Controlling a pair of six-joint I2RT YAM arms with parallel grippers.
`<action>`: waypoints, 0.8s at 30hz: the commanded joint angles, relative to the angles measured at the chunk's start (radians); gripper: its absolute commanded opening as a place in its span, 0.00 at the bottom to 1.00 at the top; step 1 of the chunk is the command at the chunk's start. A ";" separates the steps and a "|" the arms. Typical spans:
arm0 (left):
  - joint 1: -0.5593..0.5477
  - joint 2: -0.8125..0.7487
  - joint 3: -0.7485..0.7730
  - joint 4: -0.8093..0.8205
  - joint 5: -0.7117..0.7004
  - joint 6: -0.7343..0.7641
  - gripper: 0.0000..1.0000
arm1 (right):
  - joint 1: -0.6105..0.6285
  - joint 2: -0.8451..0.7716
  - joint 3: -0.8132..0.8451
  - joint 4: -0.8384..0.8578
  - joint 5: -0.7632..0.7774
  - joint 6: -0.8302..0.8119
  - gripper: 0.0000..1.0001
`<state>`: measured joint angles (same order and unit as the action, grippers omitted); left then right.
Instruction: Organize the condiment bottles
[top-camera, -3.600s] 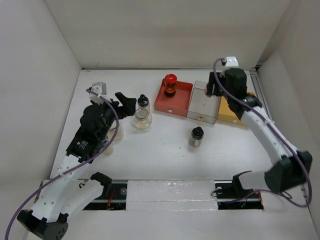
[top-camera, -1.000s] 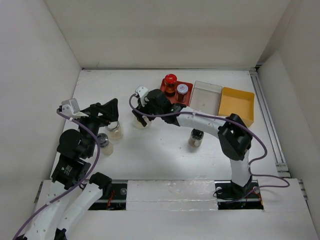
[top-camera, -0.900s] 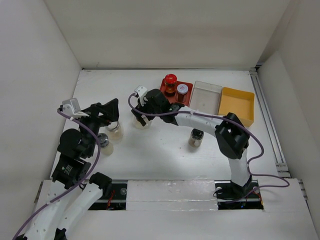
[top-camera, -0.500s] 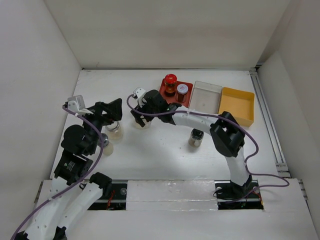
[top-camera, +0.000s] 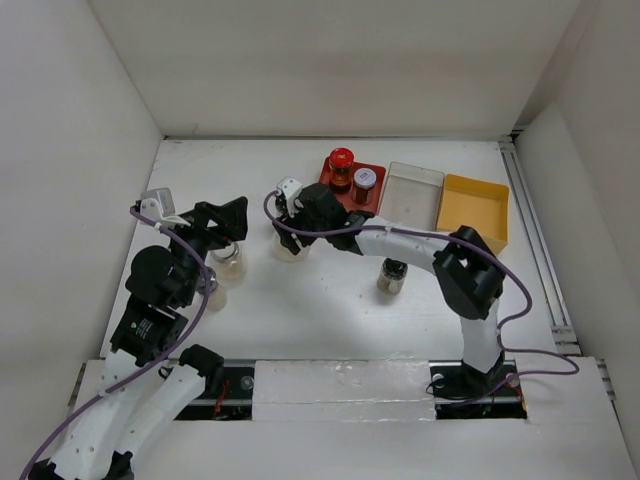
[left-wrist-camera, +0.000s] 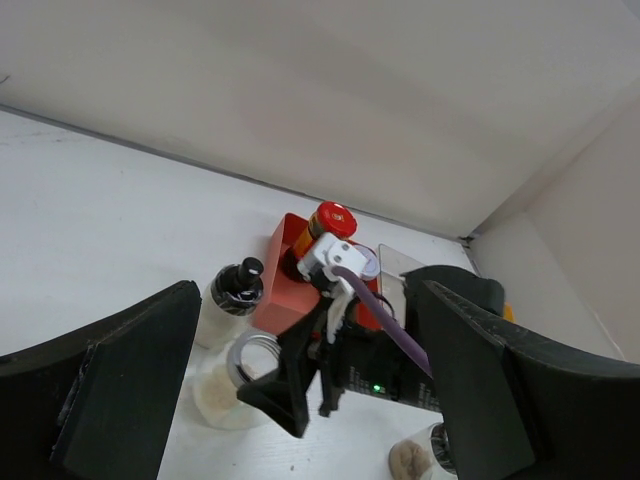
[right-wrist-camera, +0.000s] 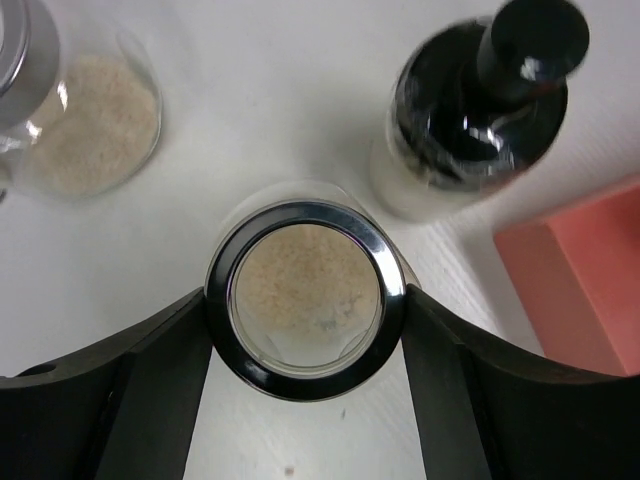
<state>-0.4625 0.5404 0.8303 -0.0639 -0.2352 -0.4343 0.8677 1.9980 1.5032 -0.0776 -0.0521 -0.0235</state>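
My right gripper (top-camera: 291, 236) is shut around the chrome rim of a clear round jar (right-wrist-camera: 305, 290) of pale powder lifted just off the table; both fingers (right-wrist-camera: 130, 390) touch it. A black-knob shaker (right-wrist-camera: 480, 100) stands just beyond it, by the red tray (top-camera: 330, 190). The red tray holds a red-lidded dark jar (top-camera: 341, 165) and a silver-lidded jar (top-camera: 364, 180). My left gripper (top-camera: 228, 222) is open and empty above another clear jar (top-camera: 229, 262); a further jar (top-camera: 210, 290) stands next to it. A second knob-capped shaker (top-camera: 392, 272) stands alone mid-table.
A clear tray (top-camera: 412, 192) and a yellow tray (top-camera: 474, 210) sit in a row right of the red one. White walls close in the table at left, back and right. In the left wrist view the right gripper (left-wrist-camera: 300, 380) sits by the held jar (left-wrist-camera: 235, 380).
My right gripper has moved well to the left and down, with the clear round jar between its fingers. My left gripper has moved slightly up and left, still open.
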 joint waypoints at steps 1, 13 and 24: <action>0.005 -0.003 0.010 0.038 0.007 0.012 0.86 | 0.013 -0.194 -0.032 0.056 -0.009 0.000 0.67; 0.005 0.009 0.020 0.041 0.007 0.012 0.86 | -0.251 -0.553 -0.179 0.104 0.052 -0.039 0.64; 0.005 0.007 0.010 0.030 0.026 0.012 0.86 | -0.596 -0.463 -0.176 0.104 0.006 -0.030 0.64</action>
<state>-0.4625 0.5465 0.8303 -0.0647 -0.2310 -0.4343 0.2989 1.5177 1.2957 -0.0559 0.0029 -0.0532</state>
